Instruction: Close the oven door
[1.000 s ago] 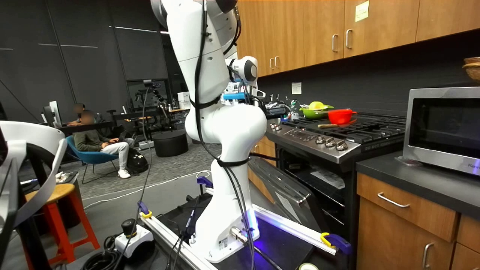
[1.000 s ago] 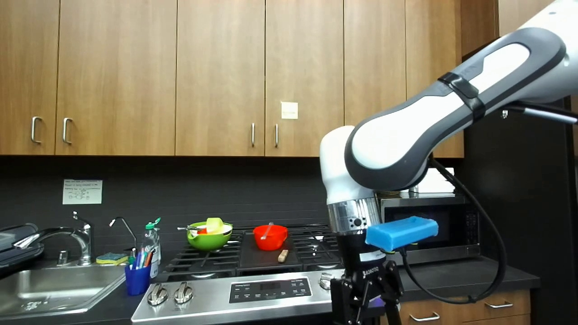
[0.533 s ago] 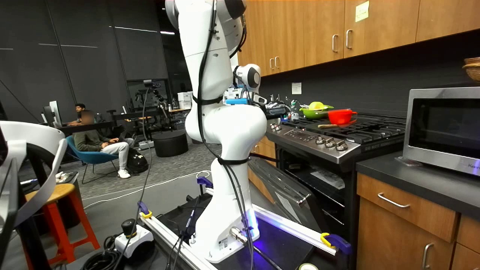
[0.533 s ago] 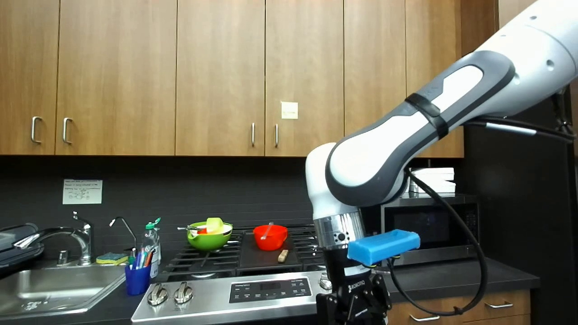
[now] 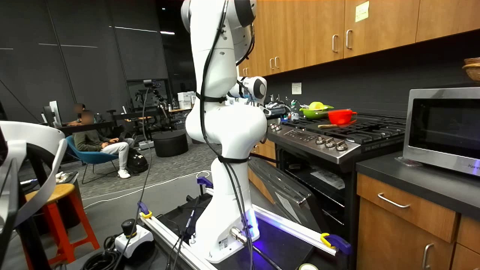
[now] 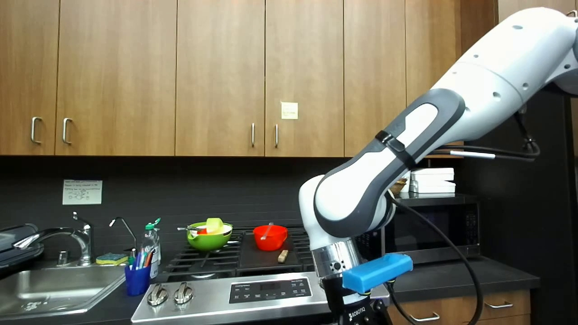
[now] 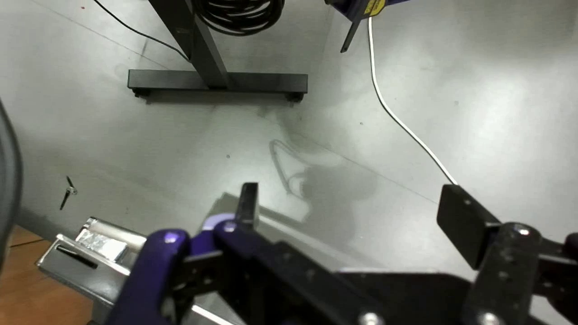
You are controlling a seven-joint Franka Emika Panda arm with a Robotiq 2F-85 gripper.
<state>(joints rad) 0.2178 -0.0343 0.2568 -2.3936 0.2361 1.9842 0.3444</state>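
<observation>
A: From the wrist view, how does the black two-fingered metal tool (image 7: pixel 356 219) stand?

B: Its fingers are spread wide apart above the pale grey floor (image 7: pixel 203 135). Near the top, a purple clamp (image 7: pixel 351 8) carries a small yellow label (image 7: pixel 375 6), its lettering too cramped for me to read.

A: Any brand showing?

B: In an exterior view, ROBOTIQ shows in white capitals on the tool's black body, below a bright blue oblong block (image 6: pixel 377 273). A white sheet (image 6: pixel 82 192) of dark writing hangs on the dark wall (image 6: pixel 180 194), and a pale yellow square note (image 6: pixel 289 110) sticks to a brown wooden cabinet door (image 6: pixel 304 54); both are too small for me to make out.

A: And the wide, dark, glass-fronted oven door (image 5: pixel 277 182), where is that?

B: In an exterior view, it slants outward from the black and steel gas range (image 5: pixel 311 144), partly open and partly hidden behind the white robot arm (image 5: pixel 240 123). Its small white sticker (image 5: pixel 287 207) can't be read from here. Along the range's side I get DO NOT, then blur.

A: The silver box-shaped microwave (image 5: pixel 442 129)?

B: Letters start with Ke and run off the edge of that view.
</observation>
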